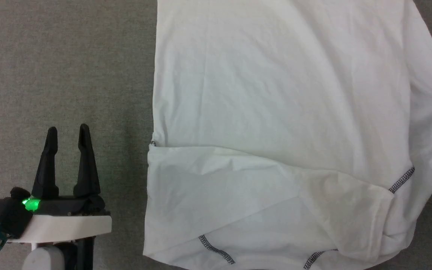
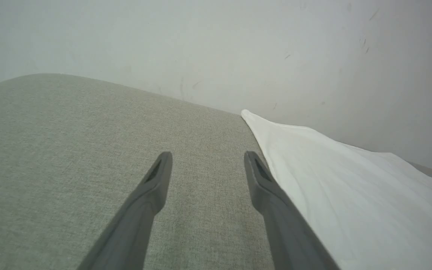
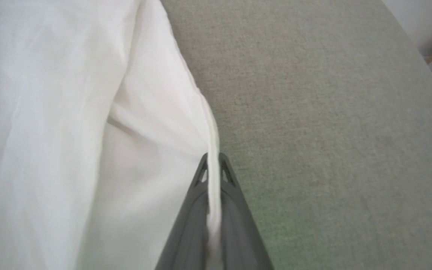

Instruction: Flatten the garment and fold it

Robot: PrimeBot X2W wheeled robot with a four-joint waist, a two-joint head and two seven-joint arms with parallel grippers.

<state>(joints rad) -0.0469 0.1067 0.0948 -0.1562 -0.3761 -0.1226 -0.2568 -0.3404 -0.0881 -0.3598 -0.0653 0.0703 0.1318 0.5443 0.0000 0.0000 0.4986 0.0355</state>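
The garment (image 1: 276,93) lies spread on the grey woven worktop (image 1: 62,56), taking up the middle and right of the head view. Its long axis runs away from the robot. The shoulder end, marked by dark zigzag seams (image 1: 216,249), is nearest. The body stretches up and out of the top of that view, so its far end cannot be seen. Another short run of the same stitching sits near the right border. A flap that looks like a sleeve (image 1: 219,187) is folded in across the near part, its upper edge slanting from the left border down toward the right. The thin white cloth is lightly creased.

The left claw (image 1: 68,128) stands open with its two dark fingers spread and pointing away from the robot. It is over bare worktop to the left of the garment and apart from it. A green light (image 1: 31,203) glows at its base. In the left wrist view the garment's straight edge runs just beside the finger on that view's right, with a pale wall (image 2: 216,45) behind.

The right claw (image 3: 213,165) is at the garment's right border. In the right wrist view its fingers are closed on a thin ridge of the cloth's edge, which stands pinched between them. Folds draw in toward the grip, and bare worktop lies on the other side.
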